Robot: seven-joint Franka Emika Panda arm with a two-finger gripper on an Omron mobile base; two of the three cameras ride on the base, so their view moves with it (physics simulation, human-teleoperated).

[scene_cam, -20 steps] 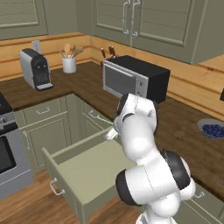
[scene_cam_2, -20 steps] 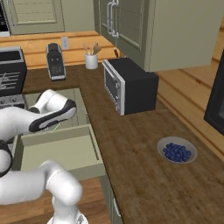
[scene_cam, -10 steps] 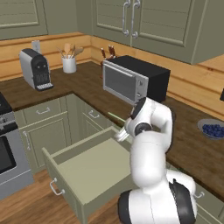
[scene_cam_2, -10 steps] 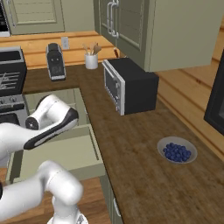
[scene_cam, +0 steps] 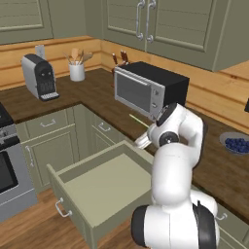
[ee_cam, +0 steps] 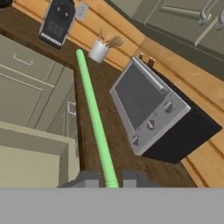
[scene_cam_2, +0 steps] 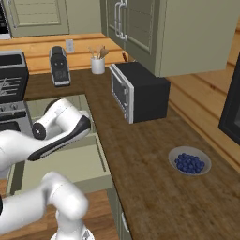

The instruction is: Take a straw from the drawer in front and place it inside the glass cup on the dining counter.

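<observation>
We see the arm (scene_cam_2: 61, 133) bent over the open drawer (scene_cam_2: 61, 164). On the counter (scene_cam_2: 154, 187) stand a microwave (scene_cam_2: 138, 91) and a blueberry bowl (scene_cam_2: 189, 161).

Rendered home kitchen: sage cabinets (scene_cam: 175, 24) top of frame, microwave (scene_cam: 148, 88) center on wood countertop (scene_cam_2: 154, 164), coffee machine (scene_cam: 39, 76) upper left, probably an oven (scene_cam: 12, 170) at left edge.

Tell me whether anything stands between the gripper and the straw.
Nothing does. The gripper is already shut on the straw, which sticks out from between its fingers, above the open drawer and the wall counter. The glass cup and dining counter are not visible, so that path cannot be judged.
</observation>
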